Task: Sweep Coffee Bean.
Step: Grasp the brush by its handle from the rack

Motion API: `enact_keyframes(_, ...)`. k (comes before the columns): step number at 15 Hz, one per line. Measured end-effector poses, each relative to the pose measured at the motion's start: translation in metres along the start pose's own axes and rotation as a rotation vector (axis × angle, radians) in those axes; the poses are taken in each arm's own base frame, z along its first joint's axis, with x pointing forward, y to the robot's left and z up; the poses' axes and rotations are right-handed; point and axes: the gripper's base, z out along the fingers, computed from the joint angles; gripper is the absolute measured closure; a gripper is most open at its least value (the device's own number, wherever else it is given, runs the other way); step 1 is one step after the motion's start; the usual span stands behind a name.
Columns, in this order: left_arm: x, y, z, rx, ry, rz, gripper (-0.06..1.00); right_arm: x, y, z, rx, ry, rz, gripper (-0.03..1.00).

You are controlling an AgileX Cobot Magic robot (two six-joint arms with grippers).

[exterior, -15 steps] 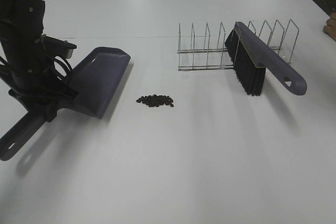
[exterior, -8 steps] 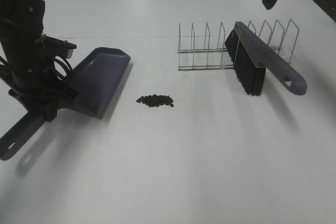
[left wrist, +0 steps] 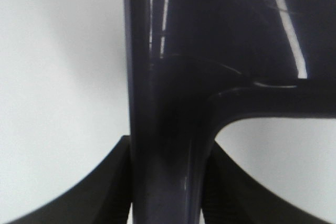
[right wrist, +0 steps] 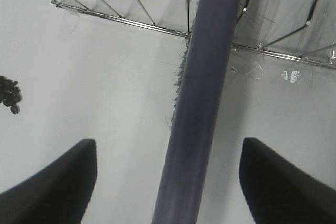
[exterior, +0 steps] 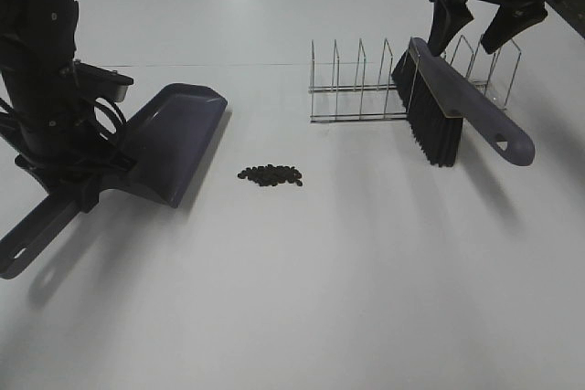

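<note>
Step in hand: fetching the tool. The sweep itself has not begun.

Left gripper: jaws clamped on the handle of the dustpan, as the left wrist view confirms, with dark fingers pressed to either side of the purple stem. In the high view the pan lies on the table with its handle running out toward 7 o'clock.

Right gripper: jaws apart and holding nothing. It hangs over the far end of the brush. In the right wrist view the purple back of the brush runs up the gap between the two fingers with clear space on both sides.

The brush leans in a wire rack, bristles down, with its handle reaching toward 4 o'clock.

Next move, in my judgement: lower the right gripper so that the jaws straddle the brush back, close squarely across it, then lift it clear of the rack wires before carrying it toward 8 o'clock. (A grip too near the wires risks dragging the rack along.) The pan will likely need its lip set against the beans.

Task's thing: the coffee bean pile is a small, low, tight cluster of tiny dark oval beans, longer across than deep. It lies on bare table at roughly 4 o'clock from the pan body, near it but not touching, and at 8 o'clock from the brush, well apart. No strays can be made out around it.
</note>
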Motion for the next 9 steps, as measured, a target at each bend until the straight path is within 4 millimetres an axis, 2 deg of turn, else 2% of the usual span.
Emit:
enact_keyframes(5, 0.000, 0.000, 0.000, 0.001, 0.000, -0.001, 0.61, -0.006, -0.008, 0.036, 0.005, 0.015, 0.003, 0.31)
enact_keyframes(6, 0.000, 0.000, 0.000, 0.001, 0.000, -0.001, 0.61, -0.008, -0.009, 0.046, 0.002, 0.013, 0.009, 0.31)
enact_keyframes(7, 0.000, 0.000, 0.000, 0.001, 0.000, -0.001, 0.61, -0.009, -0.013, 0.066, 0.000, 0.019, 0.017, 0.31)
enact_keyframes(9, 0.000, 0.000, 0.000, 0.001, 0.000, -0.001, 0.61, -0.010, -0.015, 0.079, 0.003, 0.019, 0.021, 0.31)
